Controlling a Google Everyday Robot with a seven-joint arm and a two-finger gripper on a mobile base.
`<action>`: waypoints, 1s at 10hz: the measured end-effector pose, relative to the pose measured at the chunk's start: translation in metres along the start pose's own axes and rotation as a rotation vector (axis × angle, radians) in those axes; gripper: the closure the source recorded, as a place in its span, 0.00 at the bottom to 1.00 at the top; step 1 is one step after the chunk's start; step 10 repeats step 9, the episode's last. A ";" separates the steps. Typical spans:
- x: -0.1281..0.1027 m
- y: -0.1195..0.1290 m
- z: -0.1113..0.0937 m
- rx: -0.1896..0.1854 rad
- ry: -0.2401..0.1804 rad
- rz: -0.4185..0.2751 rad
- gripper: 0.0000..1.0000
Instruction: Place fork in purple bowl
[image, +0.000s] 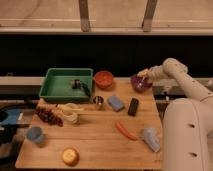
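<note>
My gripper hangs directly over the far rim of the purple bowl, which sits at the back right of the wooden table, just right of the orange-red bowl. I cannot tell whether the gripper is spread or closed, and I cannot make out the fork; a pale patch at the gripper may be it, but that is a judgement, not a sighting. I judge the step in hand to be the release into the bowl. To do it well: centre the gripper over the middle of the bowl, not over its rim; lower until the utensil is near the bowl floor; let go only when the arm is motionless, so a thin, light utensil does not bounce out; then lift straight up, clear of the rim, without nudging the bowl toward the black block or the blue sponge nearby.
</note>
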 end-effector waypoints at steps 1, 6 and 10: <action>0.001 0.001 -0.002 -0.003 -0.001 -0.004 0.20; -0.013 0.029 -0.047 -0.034 -0.087 -0.061 0.20; -0.028 0.045 -0.091 -0.031 -0.196 -0.106 0.20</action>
